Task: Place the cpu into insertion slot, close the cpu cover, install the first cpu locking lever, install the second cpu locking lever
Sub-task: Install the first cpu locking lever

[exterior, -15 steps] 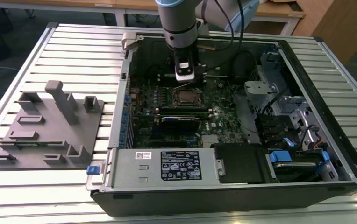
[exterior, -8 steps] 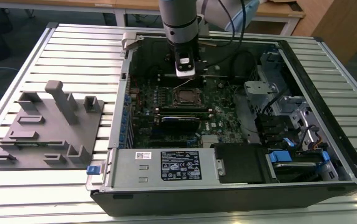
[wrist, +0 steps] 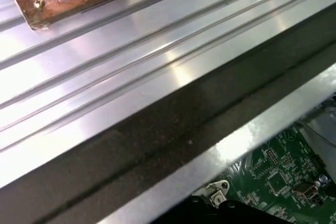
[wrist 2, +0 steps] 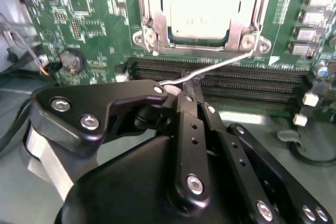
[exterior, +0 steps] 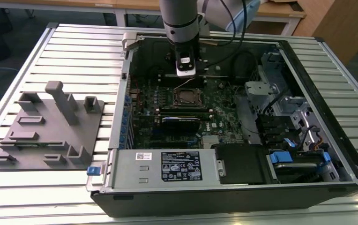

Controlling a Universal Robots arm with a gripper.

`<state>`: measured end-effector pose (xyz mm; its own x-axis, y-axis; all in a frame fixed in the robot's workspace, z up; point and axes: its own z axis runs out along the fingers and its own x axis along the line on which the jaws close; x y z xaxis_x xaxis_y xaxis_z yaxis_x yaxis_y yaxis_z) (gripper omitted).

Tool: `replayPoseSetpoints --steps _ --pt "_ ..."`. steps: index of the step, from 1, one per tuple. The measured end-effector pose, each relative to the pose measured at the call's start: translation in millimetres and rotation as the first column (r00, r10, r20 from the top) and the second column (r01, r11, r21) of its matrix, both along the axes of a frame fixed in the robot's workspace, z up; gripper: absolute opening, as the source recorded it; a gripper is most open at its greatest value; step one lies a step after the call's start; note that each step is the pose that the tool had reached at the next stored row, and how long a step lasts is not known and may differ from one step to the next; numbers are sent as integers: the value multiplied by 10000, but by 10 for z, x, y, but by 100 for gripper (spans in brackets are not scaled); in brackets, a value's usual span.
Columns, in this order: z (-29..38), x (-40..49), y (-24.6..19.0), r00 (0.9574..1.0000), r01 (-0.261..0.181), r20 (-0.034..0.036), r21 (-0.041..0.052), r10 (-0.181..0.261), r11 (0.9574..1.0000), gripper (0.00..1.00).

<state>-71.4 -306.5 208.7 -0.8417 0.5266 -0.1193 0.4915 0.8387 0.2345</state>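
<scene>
Got a green motherboard (wrist 2: 84, 14) with pale printed markings, silver cpu cover (wrist 2: 159, 27), silver locking lever (wrist 2: 220, 66), matte black pincer (wrist 2: 179, 88) dotted with shiny screws (wrist 2: 89, 123). Also ribbed silver table (exterior: 72, 51), plain grey fixture block (exterior: 48, 131), blue tab (exterior: 93, 170) on black case (exterior: 229, 208).

Desk (exterior: 79, 42): silver ribbed metal, slats (wrist: 131, 61) catching bright overhead glare in the first wrist view. Behind it, in the exterior view: wooden tables (exterior: 104, 4) on pale legs, dark grey floor (exterior: 66, 16), wooden cabinet (exterior: 338, 23) at the exterior view's right.
</scene>
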Motion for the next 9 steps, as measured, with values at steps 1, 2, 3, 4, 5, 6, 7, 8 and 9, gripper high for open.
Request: replayPoseSetpoints --steps 1,2,3,4,5,6,7,8,9 --pt "5 0 0 10000 0 1 101 0 9999 10" --pt "13 0 1 10000 0 -1 174 0 9998 10" --pt "25 0 1 10000 0 -1 225 0 9997 10" --pt "37 0 1 10000 1 1 265 -1 9996 10" --pt "52 0 1 10000 0 0 299 0 9996 10" --pt "65 0 1 10000 0 0 349 0 9994 10" --pt "76 0 1 10000 0 1 406 0 9992 10" --pt "92 0 1 10000 0 1 450 -1 9990 10" --pt "106 0 1 10000 1 2 481 -1 9988 10"
